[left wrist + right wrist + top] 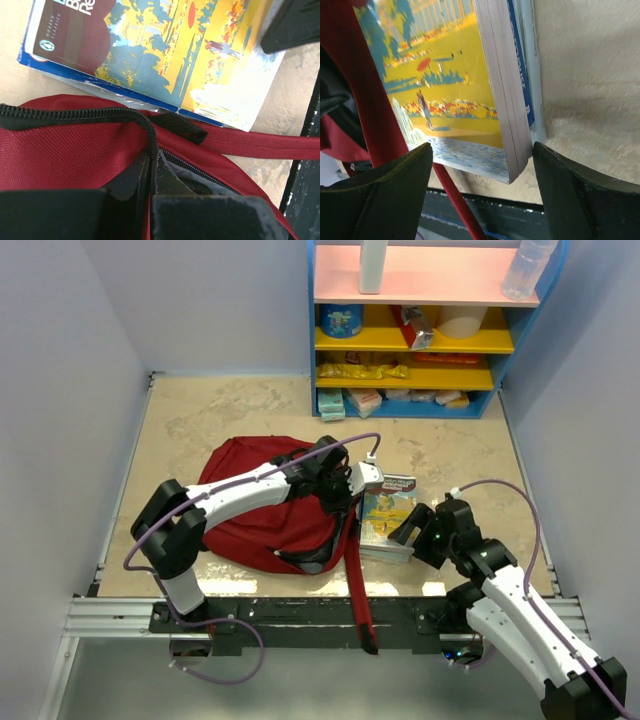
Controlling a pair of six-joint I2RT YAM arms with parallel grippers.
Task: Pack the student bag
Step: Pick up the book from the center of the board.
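Top view, student bag: The dark-red student bag [255,515] lies slumped on the tan table [200,420], left of centre, under the left arm.
Top view, strap: Its long red strap [358,580] runs from the bag's right side toward the arms and over the table's near edge.
Top view, book: A brightly illustrated book [388,508] lies flat just right of the bag, beside the strap.
Top view, left gripper: The left gripper [338,502] is down at the bag's right edge.
Top view, right gripper: The right gripper [412,533] sits at the book's near end.
Top view, shelf: A blue-framed shelf [415,340] stands at the far wall.
Left wrist, left gripper: The left gripper [152,200] is pinched tight, with the bag's black zipper [75,114] edge running in between its fingers.
Left wrist, surroundings: The book [175,50] lies just beyond the bag [65,155], and the strap [260,145] passes under the book's corner.
Right wrist, right gripper: The right gripper [482,147] is spread wide and grips nothing, one finger on each side of the book's [450,90] near corner.
Right wrist, strap: The strap [365,90] runs along the left edge of the cover, and a pale-blue edge shows under the book.
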